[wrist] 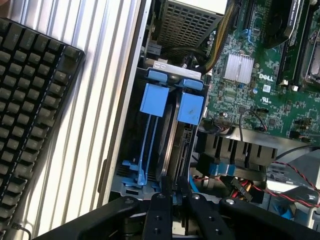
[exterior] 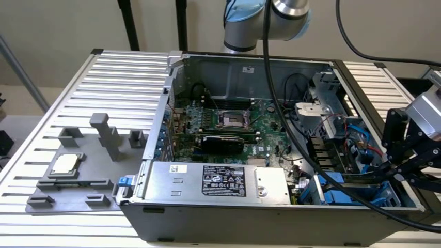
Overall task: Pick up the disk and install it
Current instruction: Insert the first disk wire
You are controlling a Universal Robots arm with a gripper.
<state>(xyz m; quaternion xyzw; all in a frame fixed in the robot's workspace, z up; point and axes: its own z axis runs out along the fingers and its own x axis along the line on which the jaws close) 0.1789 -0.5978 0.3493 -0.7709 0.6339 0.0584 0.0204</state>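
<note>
While the gripper (wrist: 176, 194) sits at the edge of the disk (wrist: 169, 150), its grip impossible to tell, the disk stands on edge in the corner bay of the computer case (exterior: 241, 222), between blue brackets (wrist: 155, 100), cables (wrist: 222, 35) and a circuit board (wrist: 260, 100) alongside.

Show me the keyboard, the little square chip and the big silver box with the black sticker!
keyboard (wrist: 30, 95), wrist view, on its black keys.
square chip (exterior: 65, 164), exterior view, on its shiny silver top.
silver box (exterior: 222, 181), exterior view, on its black sticker.
</note>
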